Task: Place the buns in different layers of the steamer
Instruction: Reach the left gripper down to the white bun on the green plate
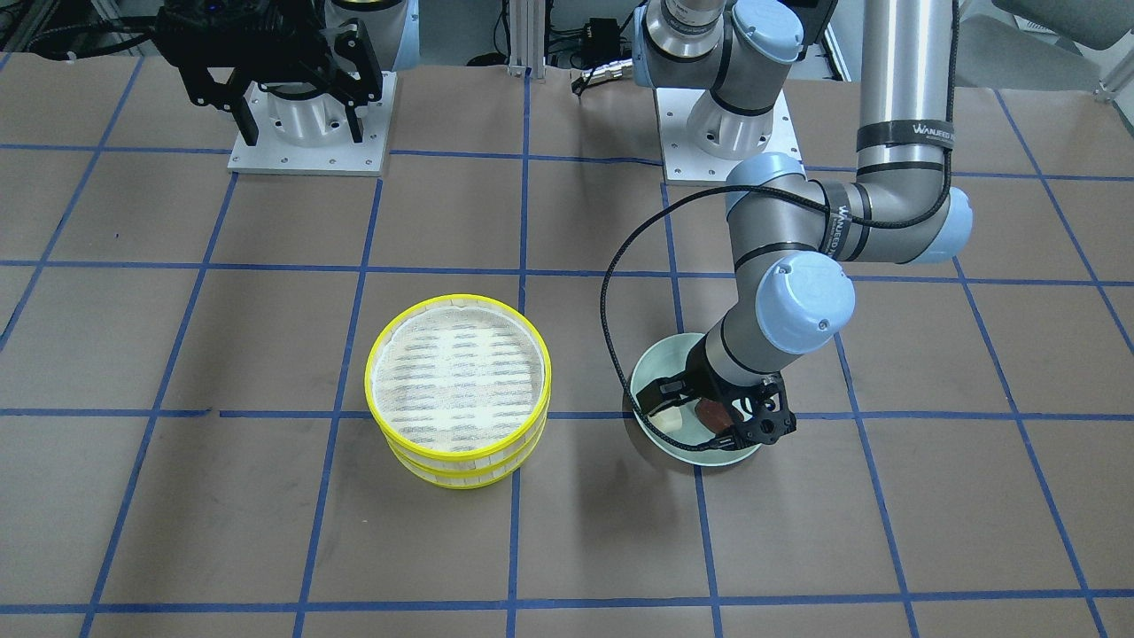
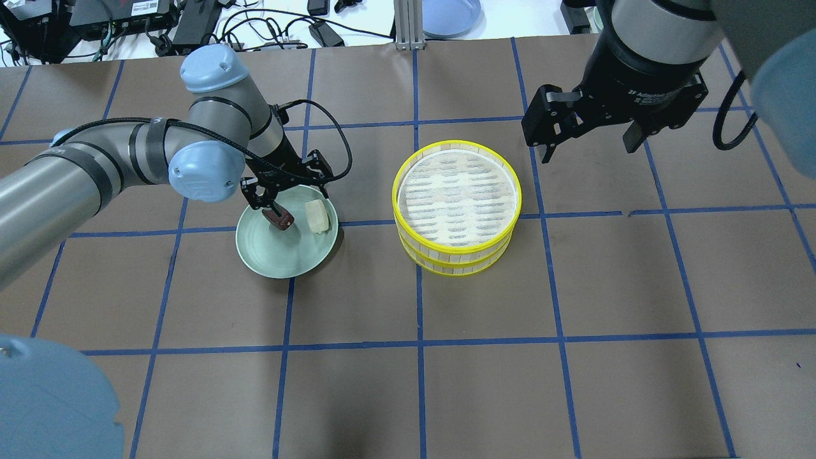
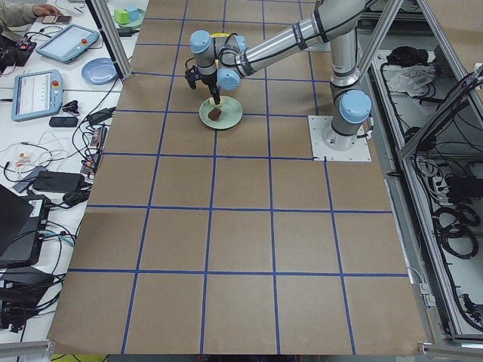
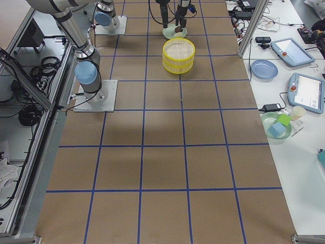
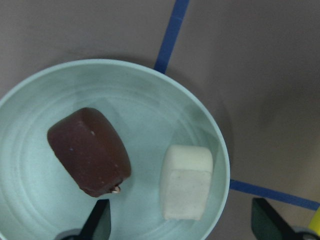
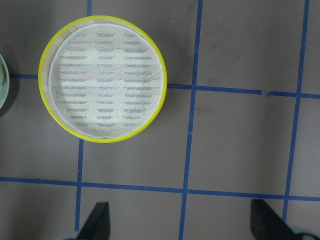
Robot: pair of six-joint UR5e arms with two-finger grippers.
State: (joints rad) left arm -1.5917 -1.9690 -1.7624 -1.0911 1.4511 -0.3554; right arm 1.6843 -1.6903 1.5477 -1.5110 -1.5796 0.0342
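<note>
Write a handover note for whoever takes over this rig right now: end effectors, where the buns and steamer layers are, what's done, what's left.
Left end effector: open, empty, low over the green plate.
Right end effector: open, empty, raised off to one side of the steamer.
Things: brown bun and cream bun lie side by side on the plate, not touching. Both layers are stacked; the top layer is empty, and the inside of the lower layer is hidden.
Done: no bun is gripped or placed.
Left: one bun into each layer; the top layer likely has to be lifted off to reach the lower one.
</note>
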